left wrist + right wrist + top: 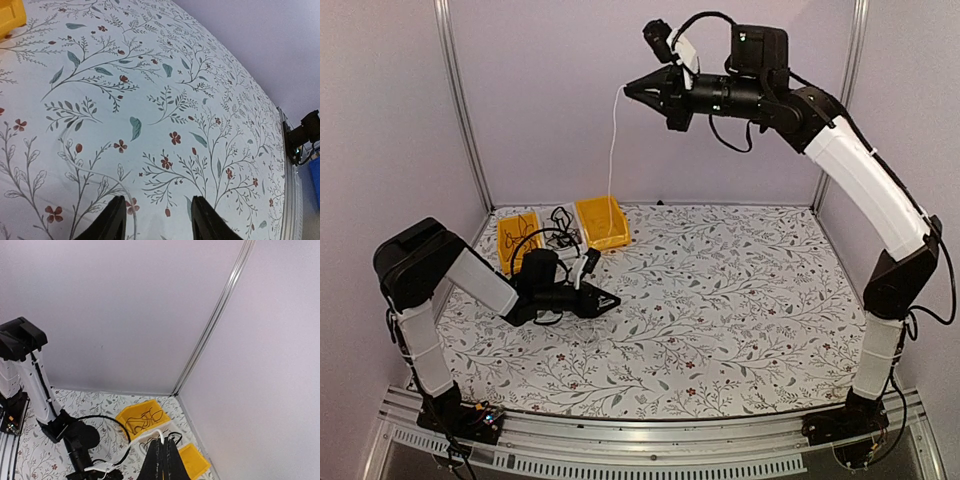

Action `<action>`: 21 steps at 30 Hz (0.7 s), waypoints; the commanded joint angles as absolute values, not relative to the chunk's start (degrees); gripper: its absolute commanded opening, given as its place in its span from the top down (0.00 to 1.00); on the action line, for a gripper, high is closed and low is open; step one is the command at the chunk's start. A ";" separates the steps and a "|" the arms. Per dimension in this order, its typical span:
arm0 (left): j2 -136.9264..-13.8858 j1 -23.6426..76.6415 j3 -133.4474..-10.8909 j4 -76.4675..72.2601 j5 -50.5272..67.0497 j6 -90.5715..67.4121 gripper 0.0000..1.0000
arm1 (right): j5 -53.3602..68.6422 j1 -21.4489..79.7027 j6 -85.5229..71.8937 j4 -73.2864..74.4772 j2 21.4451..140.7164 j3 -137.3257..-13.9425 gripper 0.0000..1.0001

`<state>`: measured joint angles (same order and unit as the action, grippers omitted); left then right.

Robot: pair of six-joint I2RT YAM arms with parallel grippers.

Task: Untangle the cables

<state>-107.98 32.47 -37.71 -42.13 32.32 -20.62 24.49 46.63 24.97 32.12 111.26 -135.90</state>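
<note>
My right gripper [628,92] is raised high near the back wall and is shut on a white cable [612,150]. That cable hangs straight down into the right yellow bin [603,222]. In the right wrist view the shut fingers [164,457] pinch the white cable [160,434] at its top. Thin black cables [558,228] lie tangled between the two yellow bins, and more black cables [145,417] lie in the left yellow bin [517,240]. My left gripper [610,300] hovers low over the tablecloth, open. A thin white cable lies between its fingers [107,222].
The flowered tablecloth [165,100] covers the table. A corner of a yellow bin [10,17] shows at the top left of the left wrist view. The back wall and corner post [215,320] stand close behind the bins. My left arm [25,380] stands by the near edge.
</note>
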 commanded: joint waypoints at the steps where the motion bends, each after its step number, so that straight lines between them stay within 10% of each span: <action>1: -108.35 33.05 -36.03 -40.47 31.01 -18.83 0.52 | 16.15 44.39 24.59 16.80 105.32 -139.94 1.00; 21: -102.84 33.01 -31.00 -25.66 24.36 -14.57 0.49 | 5.09 35.11 32.14 -7.09 99.64 -145.38 1.00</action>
<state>-105.12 32.58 -34.35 -33.69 27.59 -17.67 10.26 37.39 29.17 4.95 102.83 -143.39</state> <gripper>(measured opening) 0.504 0.015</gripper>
